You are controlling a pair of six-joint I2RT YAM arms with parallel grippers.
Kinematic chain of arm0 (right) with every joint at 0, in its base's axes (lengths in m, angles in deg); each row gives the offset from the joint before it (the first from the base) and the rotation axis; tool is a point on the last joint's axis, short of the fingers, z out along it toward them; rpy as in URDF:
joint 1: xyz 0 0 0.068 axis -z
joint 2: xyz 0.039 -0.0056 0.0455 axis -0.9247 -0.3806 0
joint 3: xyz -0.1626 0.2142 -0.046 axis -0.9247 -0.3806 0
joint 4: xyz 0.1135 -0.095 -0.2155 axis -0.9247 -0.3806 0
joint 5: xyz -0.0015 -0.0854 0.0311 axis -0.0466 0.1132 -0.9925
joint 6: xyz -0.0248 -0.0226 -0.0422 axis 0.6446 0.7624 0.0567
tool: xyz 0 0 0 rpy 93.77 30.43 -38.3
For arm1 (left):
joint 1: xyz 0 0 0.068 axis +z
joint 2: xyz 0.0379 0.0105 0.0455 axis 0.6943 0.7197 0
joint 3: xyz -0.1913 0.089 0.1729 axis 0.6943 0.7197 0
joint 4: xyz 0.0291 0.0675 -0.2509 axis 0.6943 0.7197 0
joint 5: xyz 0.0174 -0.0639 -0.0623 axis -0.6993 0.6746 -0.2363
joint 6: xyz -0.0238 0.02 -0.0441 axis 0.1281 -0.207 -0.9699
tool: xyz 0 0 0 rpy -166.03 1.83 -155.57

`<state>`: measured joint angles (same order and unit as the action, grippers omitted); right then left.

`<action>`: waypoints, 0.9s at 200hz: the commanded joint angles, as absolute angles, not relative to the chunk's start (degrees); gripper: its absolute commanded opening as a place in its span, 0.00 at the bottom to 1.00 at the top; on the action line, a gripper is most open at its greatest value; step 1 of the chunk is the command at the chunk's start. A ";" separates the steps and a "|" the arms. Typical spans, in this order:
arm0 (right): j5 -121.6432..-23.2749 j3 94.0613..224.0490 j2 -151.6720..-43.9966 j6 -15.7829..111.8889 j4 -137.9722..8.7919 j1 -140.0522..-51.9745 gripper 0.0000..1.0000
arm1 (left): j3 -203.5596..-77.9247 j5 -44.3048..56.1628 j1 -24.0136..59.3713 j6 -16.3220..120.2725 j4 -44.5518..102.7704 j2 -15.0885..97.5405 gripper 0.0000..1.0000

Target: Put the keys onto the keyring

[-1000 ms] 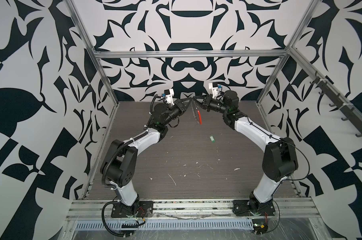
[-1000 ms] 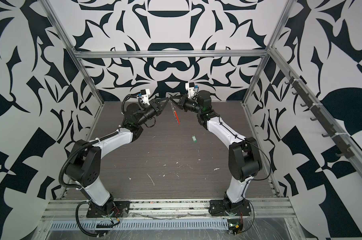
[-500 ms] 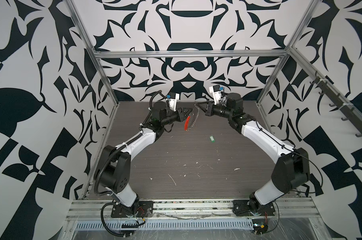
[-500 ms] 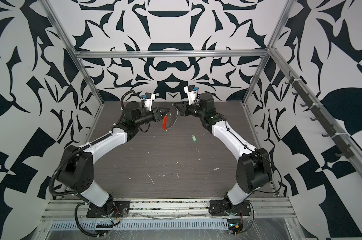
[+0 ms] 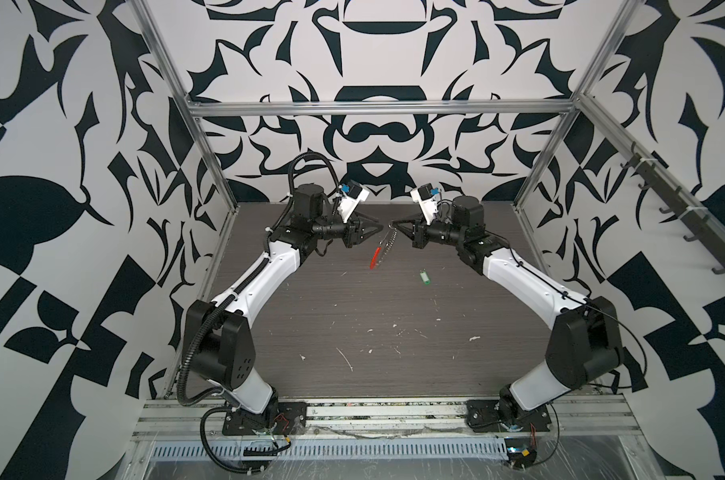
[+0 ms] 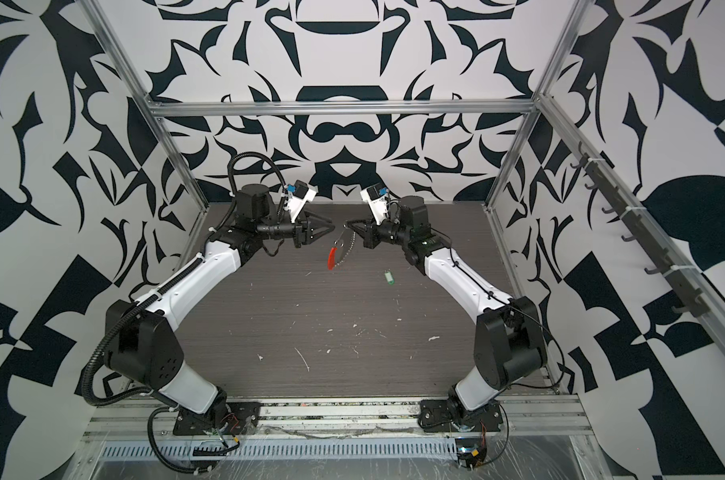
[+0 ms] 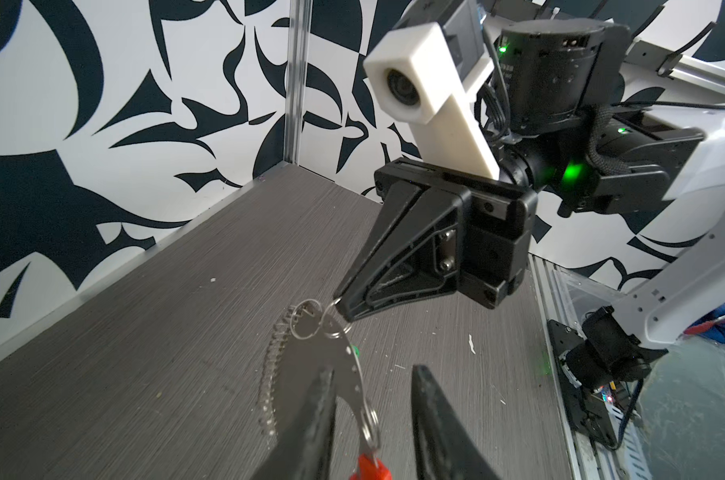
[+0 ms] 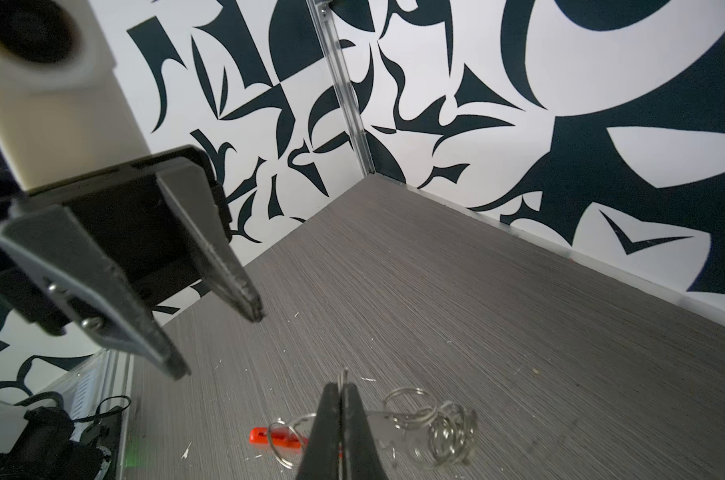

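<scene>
In both top views the keyring (image 5: 383, 245) (image 6: 340, 248) hangs above the table from my right gripper (image 5: 392, 224) (image 6: 346, 225), which is shut on its top wire. Its red segment (image 5: 374, 258) dangles lowest. My left gripper (image 5: 378, 227) (image 6: 330, 227) stands open just left of the ring, apart from it. In the left wrist view the ring's metal arc (image 7: 346, 370) shows between my open fingers (image 7: 315, 415), unclamped. In the right wrist view the wire pokes out of my shut gripper (image 8: 344, 384). The keys, a green tag (image 5: 425, 277) (image 6: 389, 277), lie flat on the table to the right.
The grey table (image 5: 352, 332) carries small white scraps towards its front. Patterned walls and aluminium frame posts (image 5: 211, 166) close in the back and sides. Both arm bases sit on the front rail (image 5: 373, 415).
My left gripper has opened, let go of the keyring and moved towards the front. The right gripper has shifted right, and the ring now hangs from it alone.
</scene>
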<state>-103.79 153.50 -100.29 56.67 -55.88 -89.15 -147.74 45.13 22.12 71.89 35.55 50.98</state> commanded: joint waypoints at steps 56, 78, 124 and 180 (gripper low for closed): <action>-111.26 154.04 -99.93 45.81 -38.90 -89.45 0.00 | -152.84 51.18 23.03 69.86 37.85 54.31 0.36; -111.37 154.48 -100.52 44.57 -37.77 -89.60 0.00 | -152.23 53.21 22.89 66.75 34.30 54.81 0.36; -111.79 154.22 -101.23 41.82 -34.63 -90.00 0.00 | -150.09 54.12 22.88 62.09 27.14 54.87 0.37; -112.69 153.65 -101.26 38.93 -31.08 -90.20 0.00 | -150.75 54.84 23.03 60.51 26.65 55.70 0.37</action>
<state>-110.83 153.09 -102.87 41.35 -38.48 -89.87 -150.80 53.31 22.91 61.86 27.96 54.52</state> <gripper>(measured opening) 0.047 0.372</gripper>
